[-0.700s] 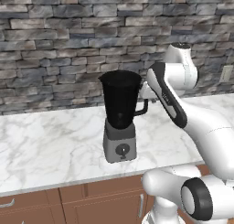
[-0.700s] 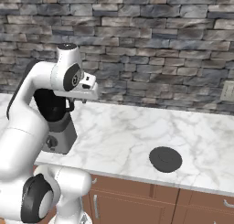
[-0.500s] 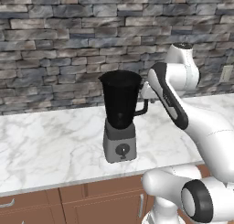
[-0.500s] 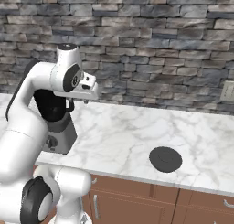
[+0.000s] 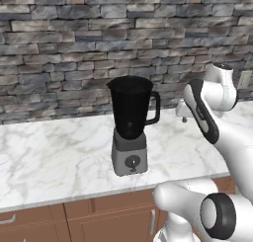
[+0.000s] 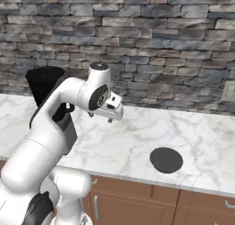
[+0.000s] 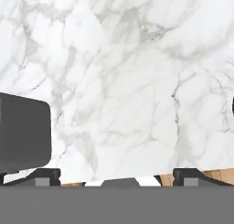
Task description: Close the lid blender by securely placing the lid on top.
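Right base view: lid (image 6: 166, 160) on counter (image 6: 137, 141)

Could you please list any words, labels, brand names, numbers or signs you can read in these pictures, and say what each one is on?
None: no readable text anywhere.
Blender: no brand or markings on the jar; the front dial is plain.
Lid: plain dark disc, no lettering.
Wall outlet plate: blank.
Tool: no label legible.

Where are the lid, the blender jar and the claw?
lid (image 6: 166, 160), right base view, raised centre.
blender jar (image 5: 130, 107), left base view, dark front wall.
claw (image 6: 110, 118), right base view, between the fingertips.
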Robot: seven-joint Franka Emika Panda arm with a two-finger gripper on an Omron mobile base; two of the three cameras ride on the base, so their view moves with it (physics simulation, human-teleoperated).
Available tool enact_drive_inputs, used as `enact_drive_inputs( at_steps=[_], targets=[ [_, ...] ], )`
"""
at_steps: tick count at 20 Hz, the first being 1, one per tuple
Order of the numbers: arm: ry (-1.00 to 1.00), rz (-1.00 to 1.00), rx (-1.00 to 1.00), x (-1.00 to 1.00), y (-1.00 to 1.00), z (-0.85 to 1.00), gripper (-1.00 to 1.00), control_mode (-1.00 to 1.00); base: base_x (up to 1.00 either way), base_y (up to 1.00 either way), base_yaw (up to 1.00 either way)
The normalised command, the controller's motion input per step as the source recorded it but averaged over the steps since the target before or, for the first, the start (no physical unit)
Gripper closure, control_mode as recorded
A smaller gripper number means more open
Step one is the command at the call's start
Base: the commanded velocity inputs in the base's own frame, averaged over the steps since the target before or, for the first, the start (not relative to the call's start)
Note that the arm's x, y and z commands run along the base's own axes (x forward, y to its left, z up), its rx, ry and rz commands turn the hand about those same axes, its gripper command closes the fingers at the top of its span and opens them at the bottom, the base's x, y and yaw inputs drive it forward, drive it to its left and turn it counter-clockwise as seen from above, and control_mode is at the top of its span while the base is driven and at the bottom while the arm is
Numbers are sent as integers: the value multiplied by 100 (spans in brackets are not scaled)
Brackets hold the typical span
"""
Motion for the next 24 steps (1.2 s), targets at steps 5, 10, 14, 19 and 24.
enact_drive_inputs(
  at_steps=[5, 10, 14, 19, 24],
  targets=[
    [14, -15, 16, -25, -100, -49, -100, -100, 0, 0, 0],
    [0, -16, 12, -47, -100, -13, -100, -100, 0, 0, 0],
    [0, -17, 5, -56, -75, -16, -100, -100, 0, 0, 0],
    [10, -13, 0, -17, -63, -18, -100, -100, 0, 0, 0],
    [15, 0, 0, 5, -42, -46, -100, -100, 0, 0, 0]
  ],
)
